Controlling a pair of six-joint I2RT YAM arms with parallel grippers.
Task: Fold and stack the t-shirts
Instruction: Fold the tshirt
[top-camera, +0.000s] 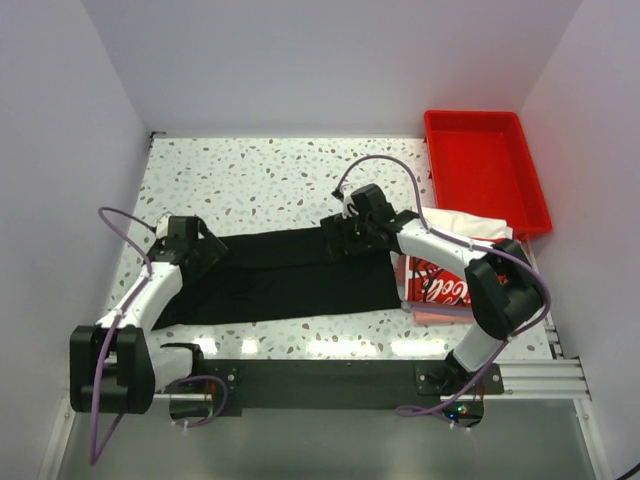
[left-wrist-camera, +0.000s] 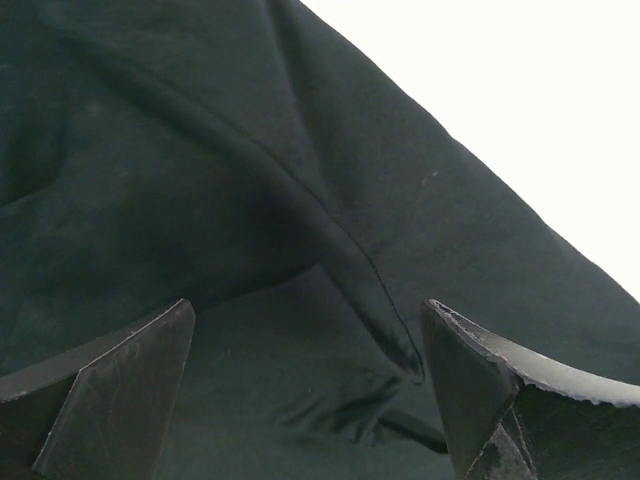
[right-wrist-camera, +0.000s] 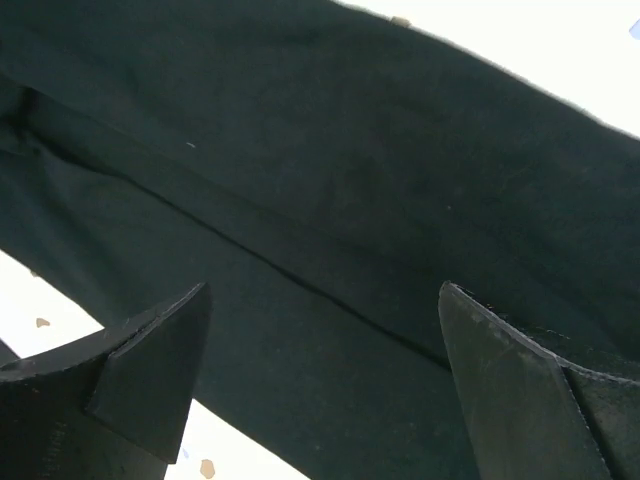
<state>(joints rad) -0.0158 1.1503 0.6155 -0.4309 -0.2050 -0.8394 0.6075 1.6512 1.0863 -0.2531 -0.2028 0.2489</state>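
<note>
Black t-shirt (top-camera: 285, 275) lies flat mid-table as wide band, long axis 9-to-3 o'clock. Left gripper (top-camera: 203, 257) sits over its 9 o'clock end. Right gripper (top-camera: 335, 240) sits over far edge, toward 1 o'clock. Both jaws spread wide, grasping nothing, cloth directly beneath. White printed t-shirt (top-camera: 440, 285) lies at 3 o'clock. Judgement: each arm nearest own end of band.
</note>
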